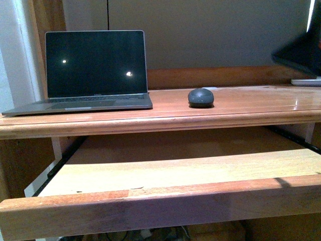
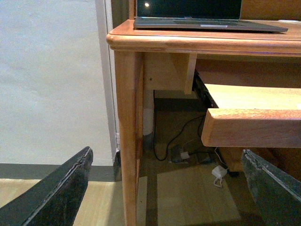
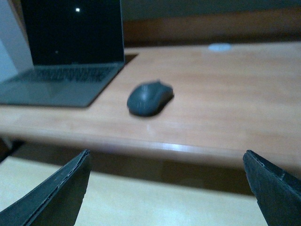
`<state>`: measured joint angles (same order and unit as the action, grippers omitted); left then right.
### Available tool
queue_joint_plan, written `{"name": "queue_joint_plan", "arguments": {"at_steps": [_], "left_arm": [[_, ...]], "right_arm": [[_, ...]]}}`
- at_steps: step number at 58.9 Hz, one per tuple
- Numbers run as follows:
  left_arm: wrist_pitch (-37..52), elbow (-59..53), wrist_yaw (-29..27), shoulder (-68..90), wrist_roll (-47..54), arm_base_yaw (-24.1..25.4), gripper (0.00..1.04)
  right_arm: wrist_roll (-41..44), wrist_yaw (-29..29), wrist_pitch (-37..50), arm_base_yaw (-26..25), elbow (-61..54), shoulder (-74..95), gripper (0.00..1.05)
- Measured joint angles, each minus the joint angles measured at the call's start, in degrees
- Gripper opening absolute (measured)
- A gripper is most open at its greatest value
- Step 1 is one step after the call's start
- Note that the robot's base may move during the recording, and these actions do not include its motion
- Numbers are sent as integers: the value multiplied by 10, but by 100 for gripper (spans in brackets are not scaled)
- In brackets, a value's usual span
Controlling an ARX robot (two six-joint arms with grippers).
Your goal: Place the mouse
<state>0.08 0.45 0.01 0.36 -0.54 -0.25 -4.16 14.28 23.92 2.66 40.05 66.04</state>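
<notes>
The dark grey mouse (image 1: 201, 97) sits on the wooden desk top (image 1: 241, 100), to the right of the laptop. In the right wrist view the mouse (image 3: 149, 98) lies ahead of my right gripper (image 3: 167, 188), which is open, empty, and held out over the pulled-out tray below the desk edge. My left gripper (image 2: 167, 188) is open and empty too, low beside the desk's left leg, far from the mouse. My right arm shows in the front view.
An open laptop (image 1: 90, 70) with a dark screen stands at the desk's left. A keyboard tray (image 1: 165, 175) is pulled out below. My dark right gripper juts in at the right. Cables and a white adapter (image 2: 218, 172) lie on the floor under the desk.
</notes>
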Motion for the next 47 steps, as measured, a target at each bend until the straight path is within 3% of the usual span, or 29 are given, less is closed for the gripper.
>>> {"name": "queue_joint_plan", "arguments": {"at_steps": [8,19,34,47], "left_arm": [[0,0,0,0,0,0,97],[0,0,0,0,0,0,97],[0,0,0,0,0,0,97],[0,0,0,0,0,0,97]], "right_arm": [[19,36,9,-46,-143,-61,97],[66,22,63,-36,-240,-33,97],[76,-56,159,34,-221,80,97],[68,-123,183,81,-145,167,97]]}}
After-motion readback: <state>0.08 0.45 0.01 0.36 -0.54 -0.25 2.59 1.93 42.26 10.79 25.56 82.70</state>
